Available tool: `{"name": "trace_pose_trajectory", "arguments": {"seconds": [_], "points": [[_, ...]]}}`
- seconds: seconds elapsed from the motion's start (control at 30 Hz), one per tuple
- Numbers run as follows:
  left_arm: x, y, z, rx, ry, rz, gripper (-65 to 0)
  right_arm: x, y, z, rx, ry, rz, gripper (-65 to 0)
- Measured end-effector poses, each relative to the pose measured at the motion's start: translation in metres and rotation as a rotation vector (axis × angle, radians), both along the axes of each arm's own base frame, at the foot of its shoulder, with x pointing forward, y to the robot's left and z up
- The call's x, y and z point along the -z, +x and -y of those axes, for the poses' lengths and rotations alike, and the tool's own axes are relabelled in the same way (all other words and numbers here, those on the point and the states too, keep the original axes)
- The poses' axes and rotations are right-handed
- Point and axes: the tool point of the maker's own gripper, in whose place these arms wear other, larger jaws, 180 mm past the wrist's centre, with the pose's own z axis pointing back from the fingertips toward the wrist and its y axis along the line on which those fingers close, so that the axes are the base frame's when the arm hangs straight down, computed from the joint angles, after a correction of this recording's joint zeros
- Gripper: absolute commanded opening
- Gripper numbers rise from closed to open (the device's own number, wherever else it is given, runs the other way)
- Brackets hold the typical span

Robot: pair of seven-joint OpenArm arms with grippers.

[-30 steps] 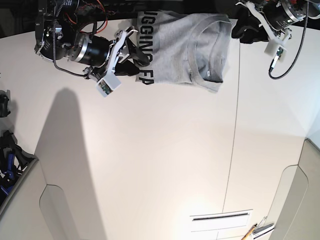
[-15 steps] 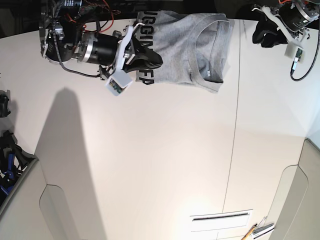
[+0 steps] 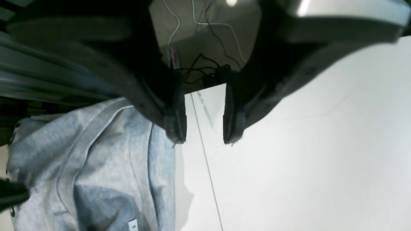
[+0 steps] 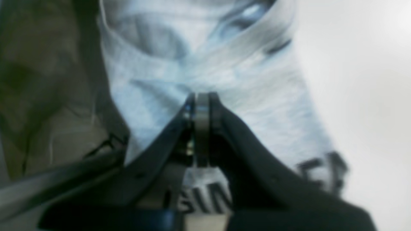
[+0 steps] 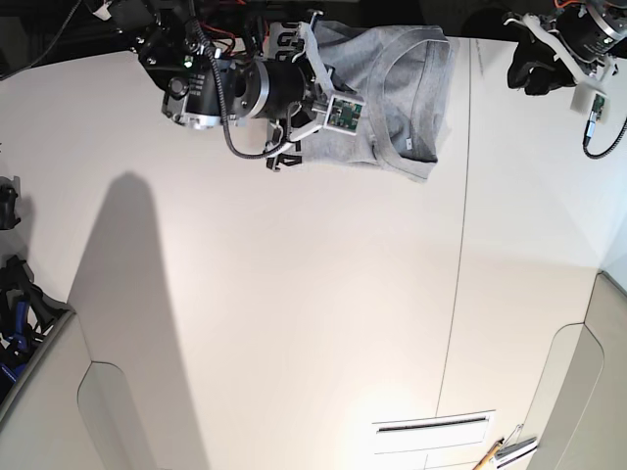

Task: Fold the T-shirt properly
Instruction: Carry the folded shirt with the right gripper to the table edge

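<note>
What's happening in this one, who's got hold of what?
A two-armed robot is working on a grey T-shirt that lies bunched at the far edge of the white table. The right gripper is over the printed part of the shirt with its fingers shut; whether fabric is pinched between them cannot be told. The left gripper hangs open over bare table just beside the shirt's edge, holding nothing. The shirt is not yet neatly folded.

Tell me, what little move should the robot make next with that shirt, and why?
Probably draw the right gripper gently away from the table's edge: it looks shut over the T-shirt, which lies bunched there. The left gripper hangs open beside it, holding nothing.
</note>
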Motion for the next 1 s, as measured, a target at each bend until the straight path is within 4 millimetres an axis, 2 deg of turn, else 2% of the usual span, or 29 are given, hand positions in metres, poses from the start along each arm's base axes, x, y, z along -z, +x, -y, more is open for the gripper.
{"name": "trace_pose_trajectory", "arguments": {"seconds": [0.13, 0.2, 0.5, 0.63, 0.73, 0.87, 1.0], "points": [[-0.001, 0.002, 0.000, -0.002, -0.001, 0.013, -42.0, 0.017, -0.019, -0.010, -0.068, -0.021, -0.030, -65.0], [-0.002, 0.003, 0.000, -0.003, -0.002, 0.019, -42.0, 0.024, -0.021, -0.016, -0.091, -0.021, -0.033, -65.0], [-0.003, 0.004, 0.000, -0.006, -0.004, 0.024, -42.0, 0.065, 0.011, -0.012, -0.072, -0.117, -0.050, -65.0], [-0.003, 0.004, 0.000, -0.006, -0.004, 0.023, -42.0, 0.080, 0.016, -0.021, -0.053, -0.098, -0.117, -65.0], [-0.003, 0.004, 0.000, -0.006, -0.004, 0.024, -42.0, 0.094, 0.012, -0.030, -0.016, -0.074, -0.197, -65.0], [-0.003, 0.004, 0.000, -0.007, -0.005, 0.024, -42.0, 0.104, 0.018, -0.035, 0.093, -0.036, -0.287, -65.0], [-0.003, 0.004, 0.000, -0.007, -0.006, 0.024, -42.0, 0.105, 0.053, -0.023, 0.340, -0.008, -0.292, -65.0]]}}
